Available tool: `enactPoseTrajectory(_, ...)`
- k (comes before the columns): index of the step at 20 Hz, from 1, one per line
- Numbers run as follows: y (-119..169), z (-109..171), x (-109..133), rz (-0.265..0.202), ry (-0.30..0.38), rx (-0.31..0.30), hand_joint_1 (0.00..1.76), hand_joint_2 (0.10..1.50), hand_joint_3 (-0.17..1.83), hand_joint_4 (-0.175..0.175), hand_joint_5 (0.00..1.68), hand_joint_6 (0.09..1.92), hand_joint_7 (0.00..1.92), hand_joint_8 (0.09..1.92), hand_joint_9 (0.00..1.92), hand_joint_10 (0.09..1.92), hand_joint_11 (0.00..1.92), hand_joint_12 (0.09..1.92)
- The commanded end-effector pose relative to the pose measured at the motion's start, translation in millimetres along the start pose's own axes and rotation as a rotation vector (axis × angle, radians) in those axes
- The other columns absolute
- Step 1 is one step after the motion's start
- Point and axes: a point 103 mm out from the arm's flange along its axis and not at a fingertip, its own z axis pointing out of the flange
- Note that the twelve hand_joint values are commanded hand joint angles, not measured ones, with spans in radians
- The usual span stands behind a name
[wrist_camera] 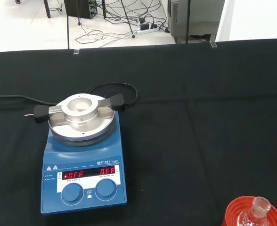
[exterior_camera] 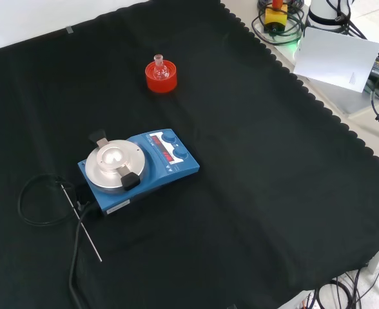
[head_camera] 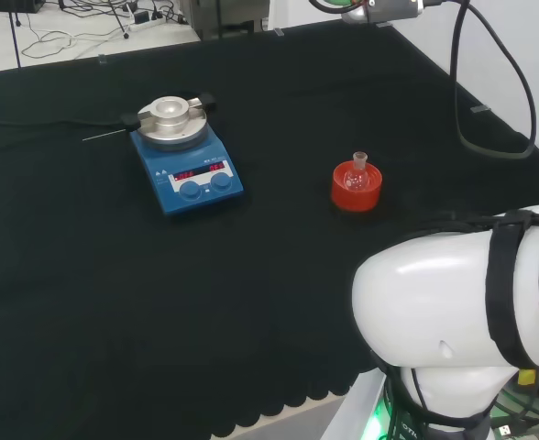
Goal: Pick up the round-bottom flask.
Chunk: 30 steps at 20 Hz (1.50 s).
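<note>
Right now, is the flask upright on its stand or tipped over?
Upright. The flask sits in its red stand with its neck pointing straight up; the front view shows the same, away from the blue hotplate.

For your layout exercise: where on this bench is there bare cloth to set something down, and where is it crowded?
Bare cloth lies between the blue hotplate and the flask on its red stand, and across the front view's whole right side. It is crowded only left of the hotplate in that view, where its cable and a thin rod lie.

Blue hotplate stirrer (head_camera: 186, 156) with metal block (head_camera: 170, 115) and thin probe rod (exterior_camera: 81, 222) on black cloth (exterior_camera: 254, 193)
</note>
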Motion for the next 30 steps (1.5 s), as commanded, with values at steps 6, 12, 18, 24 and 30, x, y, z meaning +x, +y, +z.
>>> enactPoseTrajectory(6, 2.4, 1.9, 0.7, 0.003, -0.017, -0.009, 0.21, 1.23, 0.38, -0.014, 0.31, 0.47, 0.06, 0.60, 0.20, 0.69, 0.00, 1.32)
enactPoseTrajectory(12, 5.6, 17.4, -11.6, 0.028, -0.001, 0.016, 0.21, 1.23, 0.36, -0.014, 0.32, 0.47, 0.06, 0.59, 0.20, 0.69, 0.00, 1.32)
enactPoseTrajectory(18, 5.6, 47.8, -38.9, 0.085, 0.024, 0.056, 0.24, 1.23, 0.34, -0.015, 0.33, 0.46, 0.08, 0.59, 0.21, 0.69, 0.00, 1.33)
enactPoseTrajectory(24, 9.0, 84.1, -75.5, 0.135, 0.054, 0.096, 0.26, 1.22, 0.32, -0.018, 0.33, 0.46, 0.09, 0.59, 0.22, 0.69, 0.00, 1.34)
enactPoseTrajectory(30, 33.8, 126.3, -113.3, 0.147, 0.081, 0.109, 0.30, 1.20, 0.30, -0.021, 0.34, 0.45, 0.10, 0.60, 0.23, 0.69, 0.00, 1.35)
